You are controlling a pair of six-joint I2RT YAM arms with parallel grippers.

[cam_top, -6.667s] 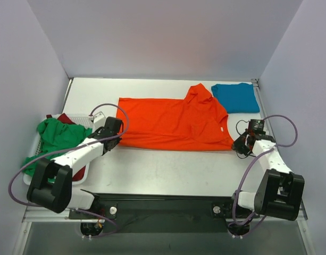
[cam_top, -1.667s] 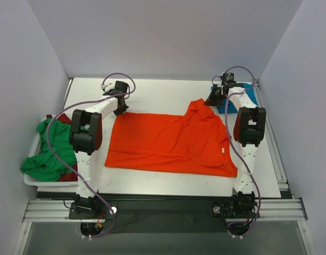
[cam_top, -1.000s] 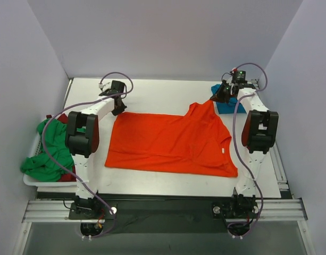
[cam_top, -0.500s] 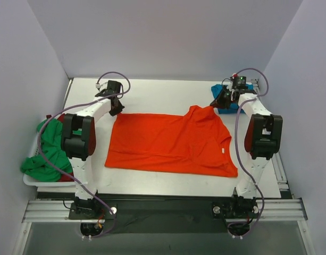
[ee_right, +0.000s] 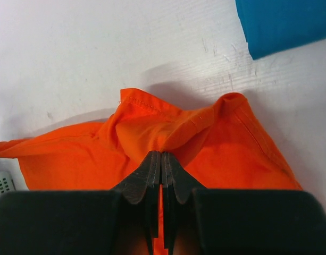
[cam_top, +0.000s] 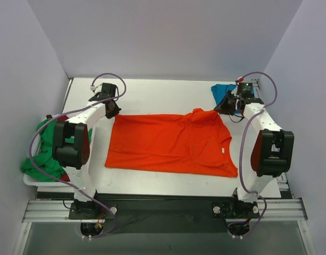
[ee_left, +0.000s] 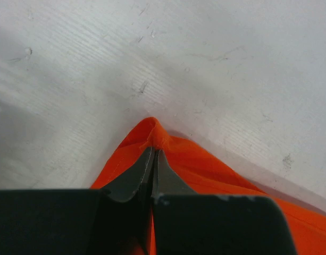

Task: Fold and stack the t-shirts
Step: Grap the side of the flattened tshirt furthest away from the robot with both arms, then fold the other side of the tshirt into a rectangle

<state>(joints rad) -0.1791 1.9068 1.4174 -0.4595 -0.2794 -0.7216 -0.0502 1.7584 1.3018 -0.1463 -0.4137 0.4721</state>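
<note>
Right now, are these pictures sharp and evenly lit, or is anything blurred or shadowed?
Top external view: even, soft light, the orange t-shirt crisp. Left wrist view: scratches on the table are sharp, while the left gripper shows as a near-featureless black mass. Right wrist view: the raised orange cloth casts a soft shadow on the table; the teal t-shirt is sharp.

Both arms, formerly low at the near edge of the orange shirt, now reach to its far edge. The left gripper has moved straight toward the far side and the right gripper also a little leftward, each pinching that edge. The shirt has slid nearer, and its fold at the right is still raised. The right arm now partly covers the teal shirt.
</note>
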